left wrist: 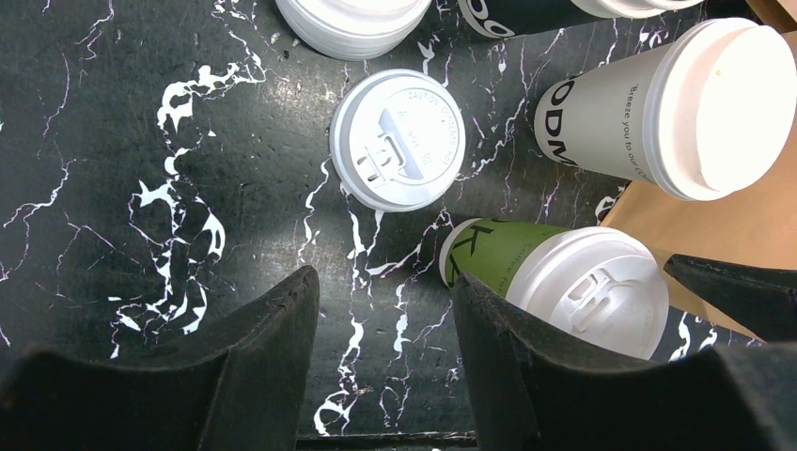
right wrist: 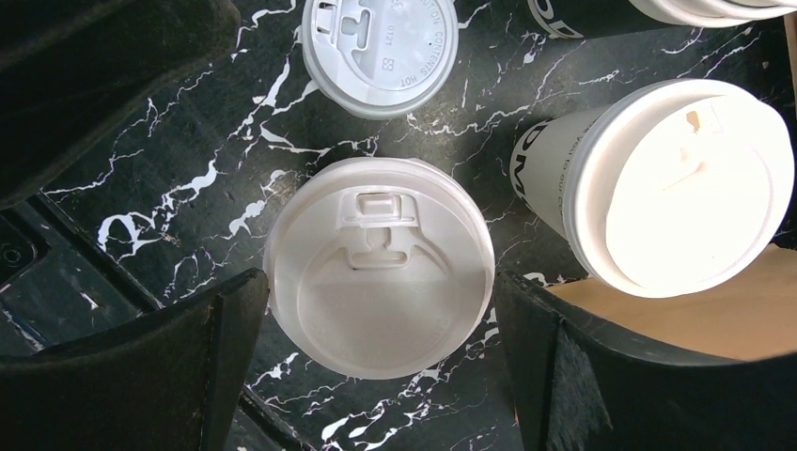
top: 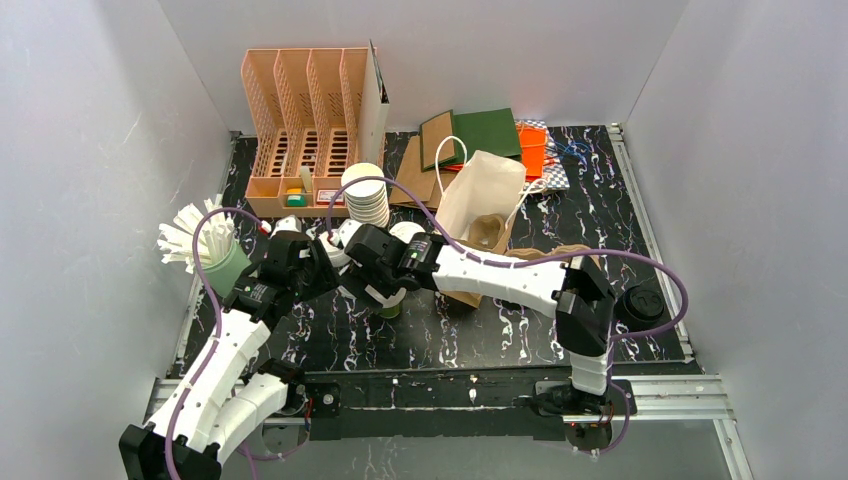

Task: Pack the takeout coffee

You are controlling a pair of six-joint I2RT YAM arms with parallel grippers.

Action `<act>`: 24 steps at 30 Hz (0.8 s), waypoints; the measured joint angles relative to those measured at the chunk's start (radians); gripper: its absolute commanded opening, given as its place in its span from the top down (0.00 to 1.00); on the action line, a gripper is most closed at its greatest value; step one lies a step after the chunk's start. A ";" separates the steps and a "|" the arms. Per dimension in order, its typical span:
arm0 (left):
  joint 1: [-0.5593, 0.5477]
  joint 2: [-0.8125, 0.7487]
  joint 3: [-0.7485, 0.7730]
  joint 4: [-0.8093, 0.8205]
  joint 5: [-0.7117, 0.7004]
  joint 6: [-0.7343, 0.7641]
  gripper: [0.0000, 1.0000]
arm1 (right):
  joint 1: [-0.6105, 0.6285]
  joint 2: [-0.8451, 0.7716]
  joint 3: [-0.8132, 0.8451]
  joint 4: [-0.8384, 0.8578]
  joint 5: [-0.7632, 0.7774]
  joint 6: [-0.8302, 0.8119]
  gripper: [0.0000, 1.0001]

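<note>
Two grippers gathered at the green takeout cup, seen from the near edge of the table.

The right gripper (right wrist: 381, 282) hangs over the green cup (left wrist: 498, 256), its jaws spread wide, one finger on either side of the white sip lid (right wrist: 379, 268) and neither visibly pressing it. The left gripper (left wrist: 385, 282) is partly open with only the black marbled table (left wrist: 141, 122) between its fingers. The green cup stands just outside one of those fingers. A white lidded cup (left wrist: 658, 108) stands near, beside brown paper (left wrist: 742, 225), and a loose flat lid (left wrist: 398, 138) lies just beyond.
</note>
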 measured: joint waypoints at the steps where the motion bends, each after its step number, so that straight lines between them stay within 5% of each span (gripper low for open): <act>1: 0.000 0.000 0.001 0.001 0.000 0.000 0.47 | 0.000 0.002 0.000 0.000 0.000 -0.001 0.02; 24: 0.000 0.000 0.000 0.004 0.029 0.008 0.47 | 0.000 0.010 0.000 0.011 -0.011 0.004 0.12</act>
